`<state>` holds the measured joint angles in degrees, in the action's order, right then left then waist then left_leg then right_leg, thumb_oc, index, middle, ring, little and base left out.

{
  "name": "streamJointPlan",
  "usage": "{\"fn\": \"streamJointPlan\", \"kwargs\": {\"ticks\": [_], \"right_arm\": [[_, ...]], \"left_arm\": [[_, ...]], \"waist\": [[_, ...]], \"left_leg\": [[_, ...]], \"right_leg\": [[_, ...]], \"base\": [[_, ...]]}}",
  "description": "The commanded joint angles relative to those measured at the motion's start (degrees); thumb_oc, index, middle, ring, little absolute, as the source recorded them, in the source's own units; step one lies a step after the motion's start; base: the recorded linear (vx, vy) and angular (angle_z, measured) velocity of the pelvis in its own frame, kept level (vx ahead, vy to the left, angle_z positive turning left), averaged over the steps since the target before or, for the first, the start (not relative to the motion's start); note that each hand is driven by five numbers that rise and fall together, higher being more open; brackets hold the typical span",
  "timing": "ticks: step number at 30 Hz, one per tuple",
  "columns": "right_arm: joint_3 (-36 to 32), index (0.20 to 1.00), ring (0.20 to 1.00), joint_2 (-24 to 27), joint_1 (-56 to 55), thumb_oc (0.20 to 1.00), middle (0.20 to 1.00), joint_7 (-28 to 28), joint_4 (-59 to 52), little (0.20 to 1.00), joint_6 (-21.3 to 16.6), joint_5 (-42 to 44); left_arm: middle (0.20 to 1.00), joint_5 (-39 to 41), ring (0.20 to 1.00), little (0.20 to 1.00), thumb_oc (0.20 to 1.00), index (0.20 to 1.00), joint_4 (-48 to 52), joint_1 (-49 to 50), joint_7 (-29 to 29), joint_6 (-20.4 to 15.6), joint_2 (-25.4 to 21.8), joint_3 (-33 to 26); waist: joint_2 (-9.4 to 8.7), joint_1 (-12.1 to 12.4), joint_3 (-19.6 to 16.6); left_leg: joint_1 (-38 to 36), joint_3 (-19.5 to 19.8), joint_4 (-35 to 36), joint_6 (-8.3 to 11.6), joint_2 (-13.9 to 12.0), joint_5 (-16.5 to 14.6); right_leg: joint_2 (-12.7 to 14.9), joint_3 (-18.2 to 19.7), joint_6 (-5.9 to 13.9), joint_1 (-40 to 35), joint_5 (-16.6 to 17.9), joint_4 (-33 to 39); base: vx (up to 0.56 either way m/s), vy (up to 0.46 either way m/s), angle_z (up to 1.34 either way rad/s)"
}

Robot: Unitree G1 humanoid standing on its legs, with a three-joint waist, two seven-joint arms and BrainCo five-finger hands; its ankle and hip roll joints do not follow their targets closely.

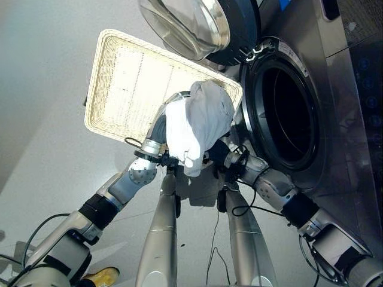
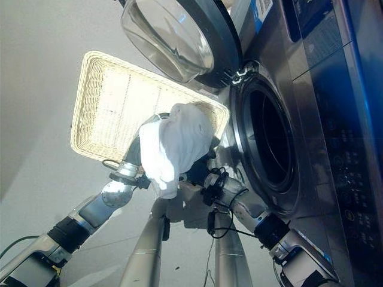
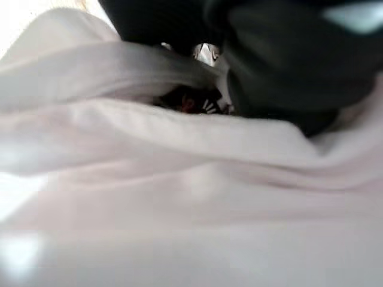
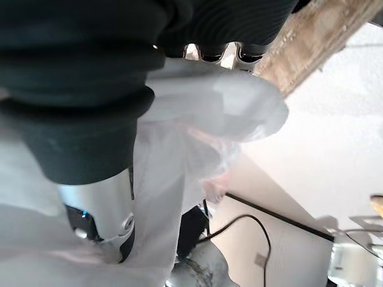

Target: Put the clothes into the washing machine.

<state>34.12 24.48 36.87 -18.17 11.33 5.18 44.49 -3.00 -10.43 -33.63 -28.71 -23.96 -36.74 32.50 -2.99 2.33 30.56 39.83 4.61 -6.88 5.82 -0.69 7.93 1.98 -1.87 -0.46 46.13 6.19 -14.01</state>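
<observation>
Left eye view, nearest first: both silver-grey arms rise from the lower edge and meet under a bundle of white cloth (image 1: 198,122), which sits lifted between them, in front of the washing machine's open port and above the near corner of the basket. The left hand (image 1: 160,127) shows just a sliver of dark cover at the cloth's left edge; the garment drapes over the rest, so whether its fingers are spread or curled cannot be told. The right hand (image 1: 219,150) is likewise buried under the cloth's lower right, with little but dark wrist parts showing, and its finger pose cannot be told either.

In the left wrist view, pale folds of the cloth lie over nearly everything, with a dark mass beyond them that is hard to make out. In the right wrist view, the dark ribbed cover sits against the white fabric.

Behind the bundle lies a pale wicker basket (image 1: 114,89) on the light floor (image 1: 42,72). Just beside it stands the washing machine (image 1: 341,89), its dark drum opening (image 1: 284,113) facing the hands. Its round glass door (image 1: 182,24) is swung open above the basket, cut off by the top edge.
</observation>
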Motion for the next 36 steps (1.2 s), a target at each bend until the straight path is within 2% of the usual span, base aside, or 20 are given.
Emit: {"fn": "streamJointPlan", "kwargs": {"ticks": [1, 7, 11, 13, 16, 19, 25, 29, 36], "right_arm": [[-0.7, 1.0, 1.0, 0.2, 0.1, 1.0, 1.0, 0.3, -5.1, 1.0, -3.2, 0.9], [-1.9, 1.0, 1.0, 0.0, -1.0, 1.0, 1.0, 3.4, -3.6, 1.0, -3.4, 0.5], [-3.0, 1.0, 1.0, 0.0, -1.3, 1.0, 1.0, 8.2, -2.9, 1.0, -3.6, 0.6], [-3.9, 1.0, 1.0, -0.7, -1.8, 1.0, 1.0, 9.8, -1.6, 1.0, -4.5, -0.1], [-4.6, 1.0, 1.0, -1.5, -1.7, 1.0, 1.0, 12.6, -0.9, 1.0, -4.4, -1.7], [-5.8, 1.0, 1.0, -0.7, -1.4, 1.0, 1.0, 16.9, -0.8, 1.0, -4.1, -9.0], [-7.4, 1.0, 1.0, 0.2, -1.5, 1.0, 1.0, 19.4, -2.0, 1.0, -3.7, -10.7], [-8.6, 1.0, 1.0, 0.4, -1.0, 1.0, 1.0, 22.4, -1.9, 1.0, -5.0, -12.5], [-9.6, 1.0, 1.0, -1.1, -1.5, 1.0, 1.0, 21.9, -3.2, 1.0, -4.7, -12.0]], "left_arm": [[0.2, 0.3, 0.2, 0.2, 0.2, 0.2, 3.3, -0.1, -2.3, -1.7, 1.7, -3.7], [0.2, -0.1, 0.2, 0.2, 0.2, 0.2, 2.6, 0.3, -4.1, -0.5, 1.0, -4.5], [0.2, 1.8, 0.2, 0.2, 0.2, 0.2, 2.2, 1.3, -8.8, 0.0, 1.4, -6.4], [0.2, 3.2, 0.2, 0.2, 0.2, 0.2, 1.5, 2.5, -10.6, -1.8, 2.2, -8.8], [0.2, 0.6, 0.2, 0.2, 0.2, 0.2, 1.7, 3.4, -12.2, -2.3, 2.8, -10.5], [0.2, -0.8, 0.2, 0.2, 0.2, 0.2, 3.1, 4.2, -13.2, -2.1, 2.7, -13.4], [0.2, -2.9, 0.2, 0.2, 0.2, 0.2, 4.4, 4.8, -12.8, -0.4, 1.7, -15.6], [0.2, -3.3, 0.2, 0.2, 0.2, 0.2, 5.0, 4.8, -12.5, -0.3, 1.6, -16.6], [0.2, -3.8, 0.2, 0.2, 0.2, 0.2, 6.0, 5.1, -9.8, 0.0, 2.1, -16.5]], "waist": [[3.16, -2.2, -0.8], [3.36, -2.3, -0.8], [3.53, -2.1, -0.8], [3.66, -1.9, -0.8], [3.84, -1.7, -0.8], [4.22, -1.6, -0.8], [4.41, -1.7, -0.8], [4.79, -1.6, -0.8], [5.15, -1.7, -0.8]], "left_leg": [[1.9, -0.8, -0.2, -4.02, 5.2, 3.1], [2.2, -1.0, -0.4, -3.95, 5.2, 3.1], [2.6, -0.9, -0.5, -3.91, 5.1, 3.2], [2.7, -0.8, -0.5, -3.9, 5.0, 3.1], [2.9, -0.8, -0.7, -3.81, 5.0, 3.0], [3.3, -0.7, -0.9, -3.77, 5.0, 3.0], [3.4, -0.7, -1.0, -3.66, 5.0, 3.0], [3.7, -1.0, -0.4, -3.64, 4.7, 3.3], [3.9, -1.3, 0.0, -3.66, 4.6, 3.3]], "right_leg": [[-1.0, -3.5, 3.26, -2.5, 5.0, 5.6], [-1.0, -3.5, 3.18, -2.2, 4.9, 5.6], [-1.0, -3.7, 3.11, -2.0, 4.5, 5.1], [-1.0, -3.7, 3.04, -1.8, 4.2, 4.8], [-1.1, -3.9, 2.88, -1.7, 3.9, 4.4], [-1.3, -3.7, 2.59, -1.2, 3.6, 4.1], [-1.4, -3.5, 2.51, -1.1, 3.3, 3.8], [-1.6, -3.3, 2.52, -0.6, 3.2, 3.7], [-1.7, -3.1, 2.6, -0.3, 3.3, 3.8]], "base": [[0.0, 0.0, 0.0], [0.01, 0.016, -0.06], [0.01, 0.024, -0.06], [0.01, 0.0, -0.06], [0.0, -0.002, -0.01], [0.0, 0.01, 0.0], [0.01, 0.008, -0.03], [0.01, 0.031, -0.06], [0.0, 0.012, -0.04]]}}
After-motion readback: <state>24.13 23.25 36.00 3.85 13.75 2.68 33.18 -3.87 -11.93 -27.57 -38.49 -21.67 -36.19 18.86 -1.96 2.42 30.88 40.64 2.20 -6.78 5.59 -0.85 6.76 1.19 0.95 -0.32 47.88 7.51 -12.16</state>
